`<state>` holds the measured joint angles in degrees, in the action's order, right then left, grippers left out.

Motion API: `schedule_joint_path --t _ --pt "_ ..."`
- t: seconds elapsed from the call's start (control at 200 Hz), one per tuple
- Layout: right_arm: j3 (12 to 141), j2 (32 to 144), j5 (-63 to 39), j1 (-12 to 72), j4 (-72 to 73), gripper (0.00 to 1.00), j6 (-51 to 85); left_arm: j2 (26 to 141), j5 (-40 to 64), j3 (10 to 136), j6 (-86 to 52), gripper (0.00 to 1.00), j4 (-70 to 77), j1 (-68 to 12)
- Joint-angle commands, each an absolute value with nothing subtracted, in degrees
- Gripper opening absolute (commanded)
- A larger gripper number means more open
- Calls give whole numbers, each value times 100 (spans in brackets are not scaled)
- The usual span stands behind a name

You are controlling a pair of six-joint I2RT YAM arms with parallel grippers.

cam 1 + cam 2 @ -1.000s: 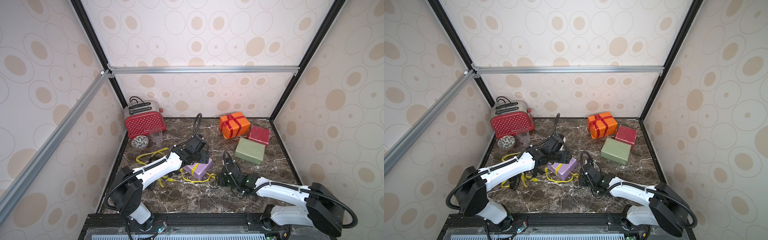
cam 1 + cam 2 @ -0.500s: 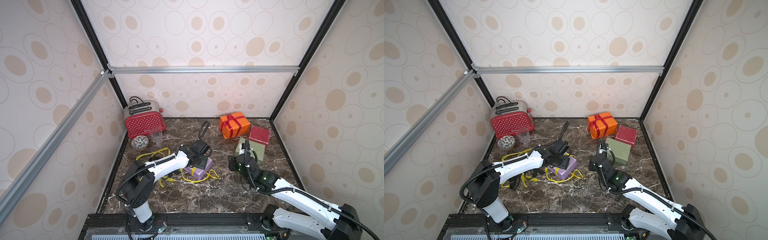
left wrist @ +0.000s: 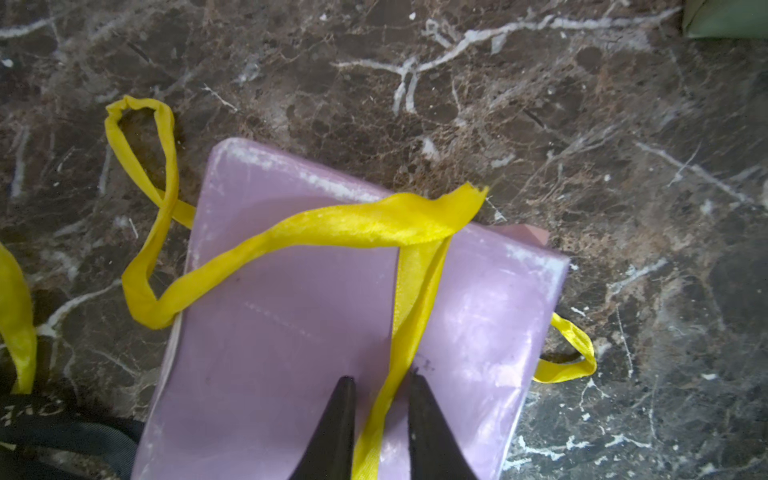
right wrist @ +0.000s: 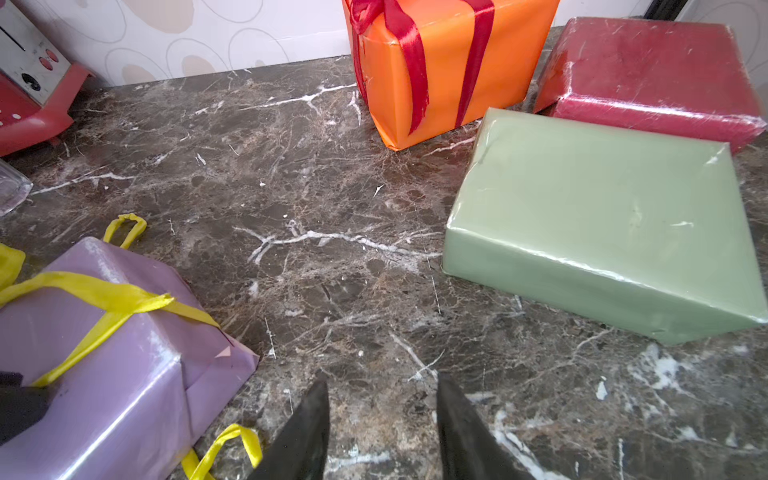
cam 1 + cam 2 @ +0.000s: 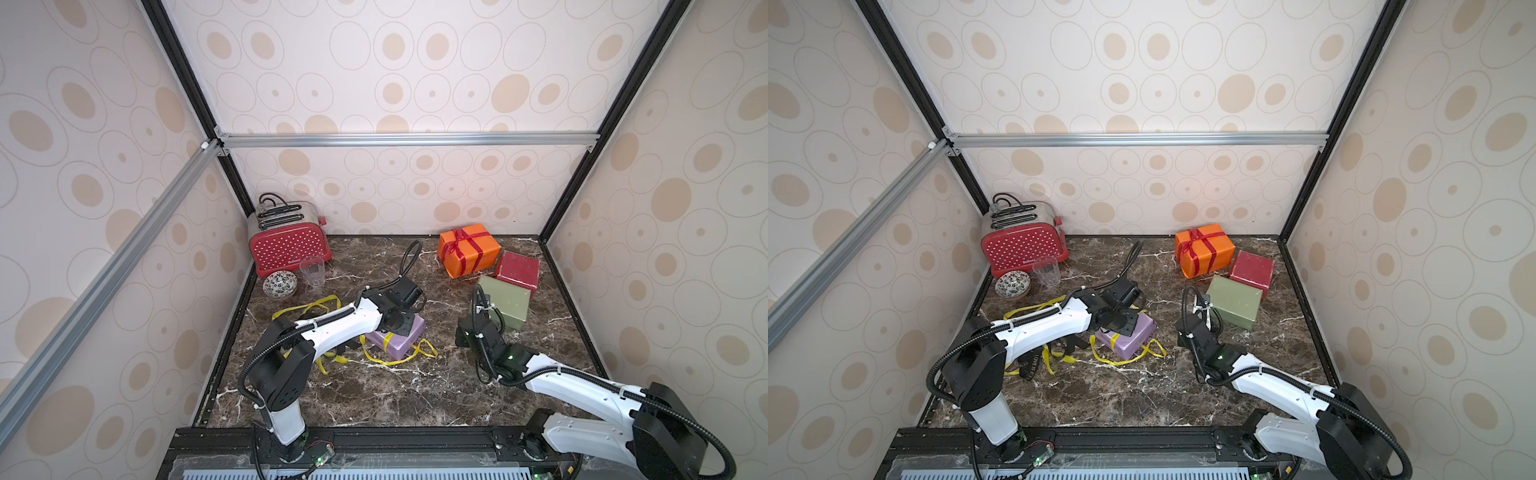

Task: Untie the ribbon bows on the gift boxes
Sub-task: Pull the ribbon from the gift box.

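Note:
The lilac gift box [image 3: 291, 332] lies mid-table, also seen in both top views [image 5: 401, 345] [image 5: 1129, 338]. Its yellow ribbon [image 3: 353, 226] is undone, and its strands trail over the lid and onto the marble. My left gripper [image 3: 380, 376] hovers over the lid. Its jaws stand a narrow gap apart, with one ribbon strand running between them, and lilac paper still shows beside it. My right gripper [image 4: 380, 384] is open and empty above bare marble between the lilac box and the olive green box [image 4: 602, 232]. The orange box [image 5: 469, 249] still wears a tied red bow [image 5: 457, 239]. The dark red box [image 5: 517, 270] is bare.
A loose yellow ribbon [image 5: 307, 309] and a black lettered ribbon [image 5: 1034, 365] lie left of the lilac box. At the back left stand a red dotted toaster [image 5: 289, 245], a patterned bowl [image 5: 279, 284] and a clear cup [image 5: 312, 272]. Walls close in three sides.
My left gripper's jaws have narrowed around the yellow strand on the lilac box. My right arm has pulled away from the lilac box toward the olive green box.

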<state>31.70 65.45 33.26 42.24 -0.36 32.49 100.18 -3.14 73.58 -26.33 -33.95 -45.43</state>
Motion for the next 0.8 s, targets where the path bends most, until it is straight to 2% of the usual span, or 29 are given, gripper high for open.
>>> schedule_joint_path --t 0.0,0.175,0.305,0.606,0.791 --pt "3318 6636 3305 4084 -41 44 3287 10213 103 7550 -2674 15 -3437 -4584" --pt "3281 6547 3103 3924 -75 44 3379 10327 231 7657 -2541 11 -3536 -4583" --pt "3255 6462 3082 3863 -97 43 3380 10398 319 7711 -2481 0 -3577 -4544" --pt "3228 6459 2902 3731 -97 43 3419 10162 1188 7424 -2748 0 -2848 -4198" --pt "3312 6624 2770 3705 -132 42 3412 9938 1326 7387 -3020 0 -2397 -4070"
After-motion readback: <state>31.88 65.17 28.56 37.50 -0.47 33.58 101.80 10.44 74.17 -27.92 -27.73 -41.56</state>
